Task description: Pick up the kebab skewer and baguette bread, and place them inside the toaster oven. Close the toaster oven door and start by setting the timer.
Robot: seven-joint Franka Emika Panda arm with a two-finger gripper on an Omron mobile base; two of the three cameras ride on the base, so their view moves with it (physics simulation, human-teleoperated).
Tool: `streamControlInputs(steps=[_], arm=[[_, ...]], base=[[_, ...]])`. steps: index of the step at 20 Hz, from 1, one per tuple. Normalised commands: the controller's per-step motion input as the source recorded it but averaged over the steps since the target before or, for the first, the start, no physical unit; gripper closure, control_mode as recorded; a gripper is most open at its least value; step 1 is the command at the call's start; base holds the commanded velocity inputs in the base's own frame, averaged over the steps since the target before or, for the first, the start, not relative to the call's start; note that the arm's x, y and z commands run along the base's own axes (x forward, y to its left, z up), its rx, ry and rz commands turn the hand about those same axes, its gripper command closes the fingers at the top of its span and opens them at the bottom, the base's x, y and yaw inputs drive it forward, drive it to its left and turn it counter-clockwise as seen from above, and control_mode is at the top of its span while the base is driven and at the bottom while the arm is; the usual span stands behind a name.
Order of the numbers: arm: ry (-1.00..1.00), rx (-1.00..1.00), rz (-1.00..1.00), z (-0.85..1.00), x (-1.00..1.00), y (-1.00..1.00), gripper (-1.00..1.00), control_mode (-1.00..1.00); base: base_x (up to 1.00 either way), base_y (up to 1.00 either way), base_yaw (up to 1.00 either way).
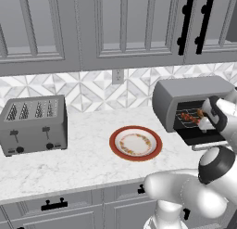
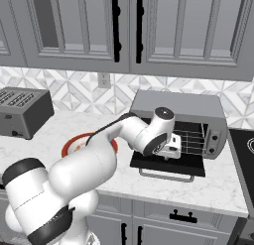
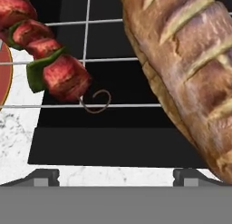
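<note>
The toaster oven (image 1: 192, 94) (image 2: 177, 106) stands on the counter with its door (image 1: 203, 137) (image 2: 167, 164) folded down flat. On its wire rack (image 3: 104, 60) lies the kebab skewer (image 3: 43, 60) (image 1: 189, 116), red chunks with green bits, at the left in the hand view. The baguette bread (image 3: 190, 60) lies beside it on the right, golden-brown with slashes. My gripper (image 1: 204, 123) (image 2: 171, 149) (image 3: 118, 177) hovers over the open door at the oven's mouth. It is open, with its fingertips (image 3: 45, 176) spread wide and nothing between them.
A red-rimmed plate (image 1: 113, 143) (image 2: 68, 146) sits on the marble counter left of the oven. A grey four-slot toaster (image 1: 33, 124) (image 2: 22, 111) stands further left. A dark cooktop (image 2: 245, 147) borders the oven's right side. Wall cabinets hang overhead.
</note>
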Motion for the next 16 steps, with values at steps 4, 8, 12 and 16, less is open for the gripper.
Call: streamControlInputs(steps=[4,8,12,16], arm=[[-0.01,0.01,0.0,0.0,0.1,-0.06,-1.0,-1.0],[-0.04,0.01,0.0,0.0,0.0,-0.27,-1.0,-1.0],[-0.08,0.01,0.0,0.0,0.05,-0.22,-1.0,-1.0],[-0.09,0.02,0.0,0.0,0.18,0.01,-1.0,-1.0]], base=[[0.0,0.0,0.0],[0.0,0.0,0.0],[0.0,0.0,0.0],[0.0,0.0,0.0]])
